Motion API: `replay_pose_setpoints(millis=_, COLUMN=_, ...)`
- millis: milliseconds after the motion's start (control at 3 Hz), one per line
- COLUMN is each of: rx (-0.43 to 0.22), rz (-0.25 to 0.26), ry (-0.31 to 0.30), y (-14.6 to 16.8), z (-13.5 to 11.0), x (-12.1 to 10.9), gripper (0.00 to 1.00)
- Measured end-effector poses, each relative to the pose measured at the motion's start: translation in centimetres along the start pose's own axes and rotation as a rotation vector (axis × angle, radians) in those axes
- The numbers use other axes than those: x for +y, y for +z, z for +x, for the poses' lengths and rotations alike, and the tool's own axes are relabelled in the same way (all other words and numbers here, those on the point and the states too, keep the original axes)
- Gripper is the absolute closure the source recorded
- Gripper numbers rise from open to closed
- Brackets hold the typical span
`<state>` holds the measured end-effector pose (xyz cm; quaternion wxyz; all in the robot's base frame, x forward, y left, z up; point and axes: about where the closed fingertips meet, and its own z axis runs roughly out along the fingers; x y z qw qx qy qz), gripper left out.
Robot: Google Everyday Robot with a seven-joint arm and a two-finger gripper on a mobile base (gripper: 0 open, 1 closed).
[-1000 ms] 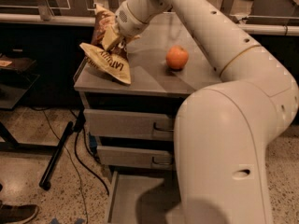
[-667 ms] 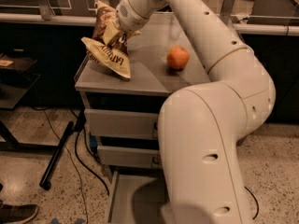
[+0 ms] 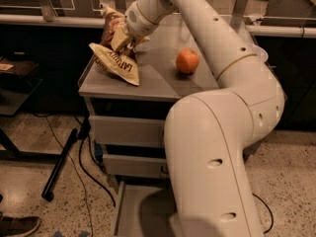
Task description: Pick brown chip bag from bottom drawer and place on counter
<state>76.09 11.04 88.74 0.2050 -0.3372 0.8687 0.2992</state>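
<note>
The brown chip bag point(image 3: 116, 63) lies crumpled on the left part of the counter point(image 3: 158, 80), its top end sticking up behind. My gripper point(image 3: 122, 41) reaches in from the upper right and is starting to open at the bag's middle, low over the counter. The bottom drawer point(image 3: 129, 212) is pulled open at the bottom of the view; the part that shows is bare, and my arm hides the rest.
An orange point(image 3: 187, 60) sits on the counter right of the bag. My large white arm point(image 3: 217, 147) fills the right front and covers the cabinet's right side. Two upper drawers point(image 3: 126, 131) are closed. A black stand leg point(image 3: 59, 164) and cables lie on the floor at left.
The arm's elbow and forearm have swung across the cabinet front. The bag and gripper have stayed almost in place on the counter's left part.
</note>
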Motion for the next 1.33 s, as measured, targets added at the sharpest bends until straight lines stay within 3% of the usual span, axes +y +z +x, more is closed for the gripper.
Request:
replay_pose_setpoints(millis=667, rx=0.000, rz=0.000, ry=0.000, y=0.01, z=0.00, x=0.00, gripper=0.34)
replay_pose_setpoints(millis=1000, rx=0.000, rz=0.000, ry=0.000, y=0.02, z=0.00, x=0.00, gripper=0.00)
replay_pose_setpoints(millis=1333, rx=0.000, rz=0.000, ry=0.000, y=0.02, z=0.00, x=0.00, gripper=0.00)
